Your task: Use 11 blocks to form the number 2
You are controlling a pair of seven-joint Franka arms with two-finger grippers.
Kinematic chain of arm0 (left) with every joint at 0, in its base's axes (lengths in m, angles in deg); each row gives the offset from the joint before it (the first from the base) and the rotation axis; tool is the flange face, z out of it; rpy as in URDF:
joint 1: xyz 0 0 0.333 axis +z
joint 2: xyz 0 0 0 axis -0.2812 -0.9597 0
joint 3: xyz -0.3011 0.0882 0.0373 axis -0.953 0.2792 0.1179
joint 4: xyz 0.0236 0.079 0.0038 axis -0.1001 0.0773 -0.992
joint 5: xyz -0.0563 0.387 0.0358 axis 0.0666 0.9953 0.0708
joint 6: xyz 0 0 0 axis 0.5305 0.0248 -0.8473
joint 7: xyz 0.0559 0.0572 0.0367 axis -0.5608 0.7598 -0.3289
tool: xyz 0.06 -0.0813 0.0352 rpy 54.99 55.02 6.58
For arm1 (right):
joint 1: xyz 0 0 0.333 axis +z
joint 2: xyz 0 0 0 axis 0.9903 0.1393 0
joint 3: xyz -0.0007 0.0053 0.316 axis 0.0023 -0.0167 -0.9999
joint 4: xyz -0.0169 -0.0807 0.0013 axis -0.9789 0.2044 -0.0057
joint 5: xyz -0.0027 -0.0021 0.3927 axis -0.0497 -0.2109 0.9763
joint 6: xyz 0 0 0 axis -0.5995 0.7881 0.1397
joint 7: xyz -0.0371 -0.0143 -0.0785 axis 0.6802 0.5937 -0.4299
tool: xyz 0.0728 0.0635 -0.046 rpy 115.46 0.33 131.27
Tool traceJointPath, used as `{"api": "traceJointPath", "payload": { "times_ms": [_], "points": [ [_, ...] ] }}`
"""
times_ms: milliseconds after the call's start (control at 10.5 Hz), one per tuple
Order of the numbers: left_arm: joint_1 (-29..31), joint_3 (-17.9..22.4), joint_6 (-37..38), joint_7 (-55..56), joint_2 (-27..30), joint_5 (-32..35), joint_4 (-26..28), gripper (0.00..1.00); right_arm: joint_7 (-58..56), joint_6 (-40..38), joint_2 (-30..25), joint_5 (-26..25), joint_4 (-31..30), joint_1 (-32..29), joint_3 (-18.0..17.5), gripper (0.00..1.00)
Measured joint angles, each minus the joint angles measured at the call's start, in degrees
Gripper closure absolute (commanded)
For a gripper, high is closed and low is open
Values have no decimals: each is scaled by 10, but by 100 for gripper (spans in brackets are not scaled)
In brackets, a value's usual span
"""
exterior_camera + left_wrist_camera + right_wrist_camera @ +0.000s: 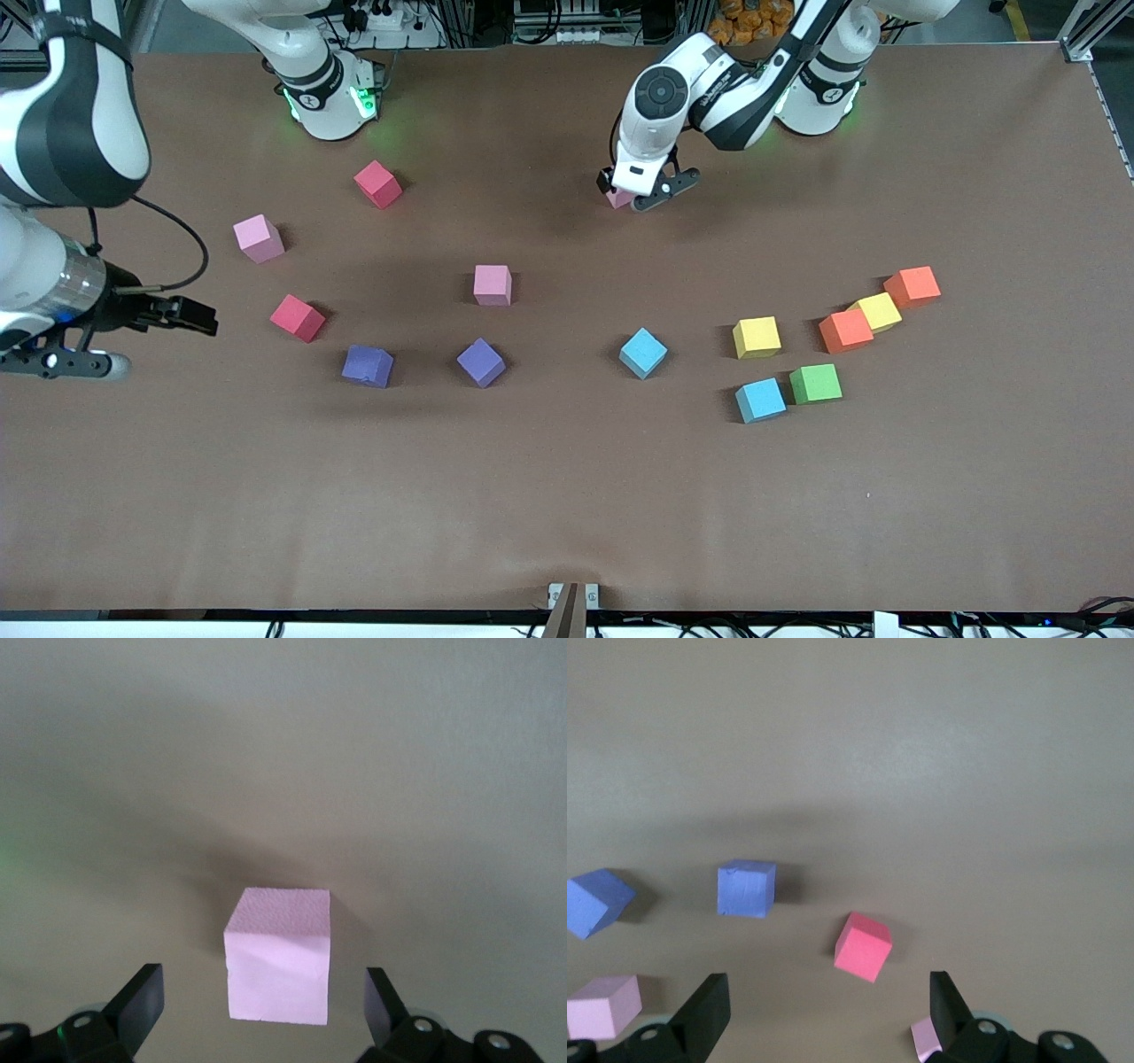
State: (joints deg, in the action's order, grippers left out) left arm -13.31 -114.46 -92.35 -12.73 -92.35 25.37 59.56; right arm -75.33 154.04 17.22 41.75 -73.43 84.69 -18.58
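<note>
Left gripper (640,190) hangs low with fingers (142,1001) spread wide on either side of a pink block (279,966), not touching it, while the right gripper (133,332) moves, open, above the right arm's end of the table (567,496). Loose blocks lie scattered with no digit formed: red (297,317), pink and two purple cubes (481,361) toward the right arm's end, and yellow (757,337), orange, green (815,383) and light blue cubes (760,400) toward the left arm's end.
</note>
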Motion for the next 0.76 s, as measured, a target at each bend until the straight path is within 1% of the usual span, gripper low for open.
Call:
{"api": "traceJointPath", "payload": {
  "times_ms": [191, 478, 765],
  "points": [
    [-17, -2, -22, 5, -5, 0, 13, 0, 0, 15, 32, 0, 1, 2, 0, 0],
    [-19, -2, -38, 5, -18, 0, 14, 0, 0, 22, 50, 0, 3, 9, -1, 0],
    [-23, -2, -59, 5, -36, 0, 14, 0, 0, 28, 72, 0, 3, 40, -1, 0]
  ]
}}
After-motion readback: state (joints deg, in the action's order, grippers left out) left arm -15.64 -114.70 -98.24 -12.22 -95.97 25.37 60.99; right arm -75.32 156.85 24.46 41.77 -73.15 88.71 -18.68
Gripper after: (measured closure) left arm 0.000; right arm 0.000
